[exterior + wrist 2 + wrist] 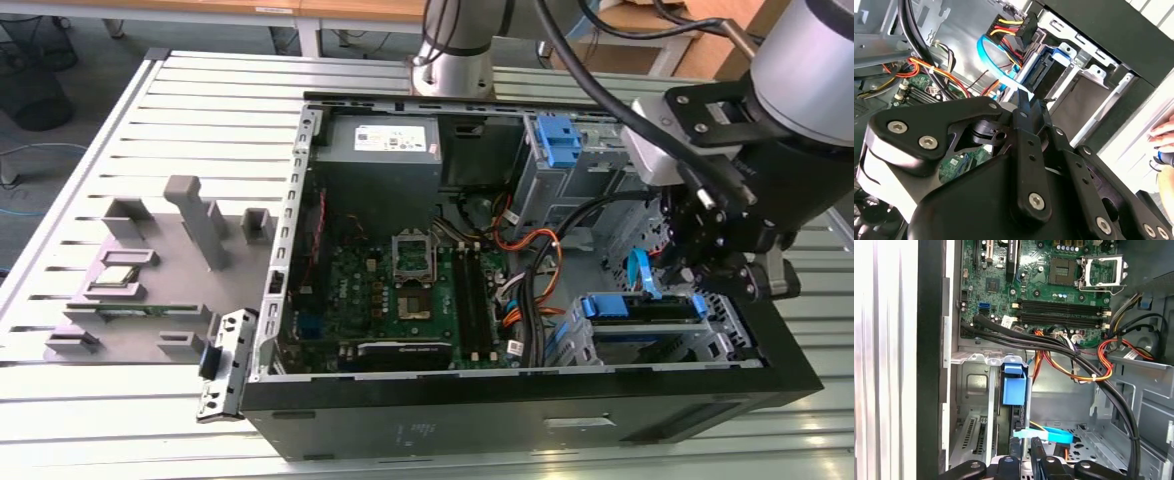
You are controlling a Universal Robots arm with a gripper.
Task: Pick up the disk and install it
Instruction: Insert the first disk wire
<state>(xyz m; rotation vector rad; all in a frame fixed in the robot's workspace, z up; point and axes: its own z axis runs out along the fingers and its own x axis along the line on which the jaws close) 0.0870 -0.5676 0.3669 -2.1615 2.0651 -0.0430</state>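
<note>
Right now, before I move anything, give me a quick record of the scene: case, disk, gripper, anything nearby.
case: open computer case lying on a slatted table
disk: blue-railed, sitting in the drive cage at the exterior view's right
gripper: reaching into the case at that cage, beside a flat blue cable
nearby: grey holder at the exterior view's left of the case

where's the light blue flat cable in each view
Exterior view: the light blue flat cable rises beside the blue-railed drive bay, on the exterior view's right.
Second wrist view: it curves beside the red-and-yellow wired plug.
First wrist view: it lies near the blue bracket.
Shared landmark: green motherboard.
</note>
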